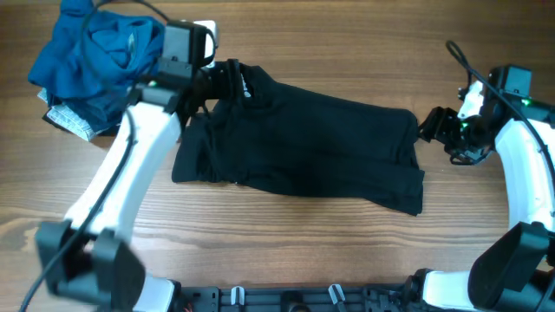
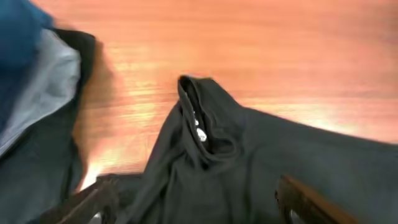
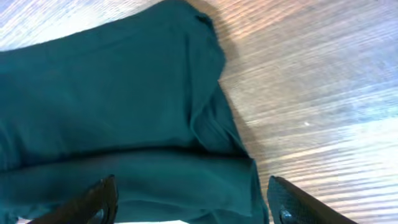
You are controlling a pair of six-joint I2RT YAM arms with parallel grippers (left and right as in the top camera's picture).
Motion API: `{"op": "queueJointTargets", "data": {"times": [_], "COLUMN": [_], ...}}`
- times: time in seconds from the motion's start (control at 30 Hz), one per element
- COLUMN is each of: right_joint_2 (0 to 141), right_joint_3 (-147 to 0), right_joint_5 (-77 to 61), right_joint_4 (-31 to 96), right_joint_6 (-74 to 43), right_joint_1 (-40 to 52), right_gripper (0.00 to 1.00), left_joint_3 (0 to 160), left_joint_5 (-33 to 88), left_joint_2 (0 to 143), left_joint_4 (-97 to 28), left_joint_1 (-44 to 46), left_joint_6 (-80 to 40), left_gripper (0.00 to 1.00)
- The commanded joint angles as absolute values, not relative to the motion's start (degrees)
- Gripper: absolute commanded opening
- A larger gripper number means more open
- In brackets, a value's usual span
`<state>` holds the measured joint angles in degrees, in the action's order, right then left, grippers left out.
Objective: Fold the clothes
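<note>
The black shirt (image 1: 303, 143) lies spread across the middle of the wooden table, its collar with small white marks at the far left end (image 1: 241, 82). My left gripper (image 1: 211, 84) is open above that collar end; in the left wrist view the collar (image 2: 202, 124) lies between and ahead of the spread fingers (image 2: 199, 202). My right gripper (image 1: 434, 126) is open beside the shirt's right edge; in the right wrist view the fingers (image 3: 189, 202) straddle the shirt's folded edge (image 3: 155, 124), which looks dark teal there.
A pile of other garments, blue (image 1: 100, 56) over grey (image 1: 69, 117), sits at the table's far left corner. It shows at the left edge of the left wrist view (image 2: 37, 93). Bare wood (image 1: 303, 251) lies in front of the shirt.
</note>
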<state>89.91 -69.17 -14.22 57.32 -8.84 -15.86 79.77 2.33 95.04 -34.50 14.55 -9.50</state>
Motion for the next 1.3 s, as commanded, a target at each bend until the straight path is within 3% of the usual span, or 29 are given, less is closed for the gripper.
{"op": "queueJointTargets", "data": {"times": [0.0,0.23,0.47,0.53,0.6,0.73,0.8,1.03,1.17,1.27], "right_joint_2": [89.5,89.5,89.5,89.5,89.5,89.5,89.5,89.5,89.5,89.5], "right_joint_3": [-70.1,-70.1,-70.1,-70.1,-70.1,-70.1,-70.1,-70.1,-70.1,-70.1], "right_joint_5": [-15.5,-15.5,-15.5,-15.5,-15.4,-15.3,-15.3,-15.3,-15.3,-15.3], "right_joint_4": [56.7,56.8,56.6,56.6,56.5,55.5,55.0,54.9,55.4,55.8], "right_joint_6": [-6.8,-6.8,-6.8,-6.7,-6.3,-6.4,-6.4,-6.0,-6.0,-6.0], "right_joint_1": [-13.8,-13.8,-13.8,-13.8,-13.8,-13.8,-13.8,-13.7,-13.7,-13.7], "right_gripper": [0.77,0.76,0.75,0.75,0.74,0.73,0.71,0.7,0.7,0.7], "left_joint_3": [80.1,80.1,80.1,80.1,80.3,82.6,83.7,84.0,84.0,84.0], "left_joint_5": [4.7,6.6,6.6,6.1,3.6,1.6,1.7,1.6,1.7,1.7], "left_joint_2": [105.7,115.1,121.7,122.1,121.9,120.3,118.5,116.4,119.0,120.7], "left_joint_4": [-29.6,-15.2,-13.1,-12.4,-11.4,-11.4,-11.3,-11.2,-9.6,-9.7], "left_joint_1": [14.1,14.1,14.1,14.1,14.1,14.1,14.1,14.1,14.1,14.1], "left_joint_6": [-4.7,-1.7,-1.7,-1.7,-2.4,-2.4,-2.4,-1.7,-0.4,-0.4], "left_gripper": [0.8,0.81,0.75,0.57,0.25,0.2,0.11,0.14,0.31,0.33]}}
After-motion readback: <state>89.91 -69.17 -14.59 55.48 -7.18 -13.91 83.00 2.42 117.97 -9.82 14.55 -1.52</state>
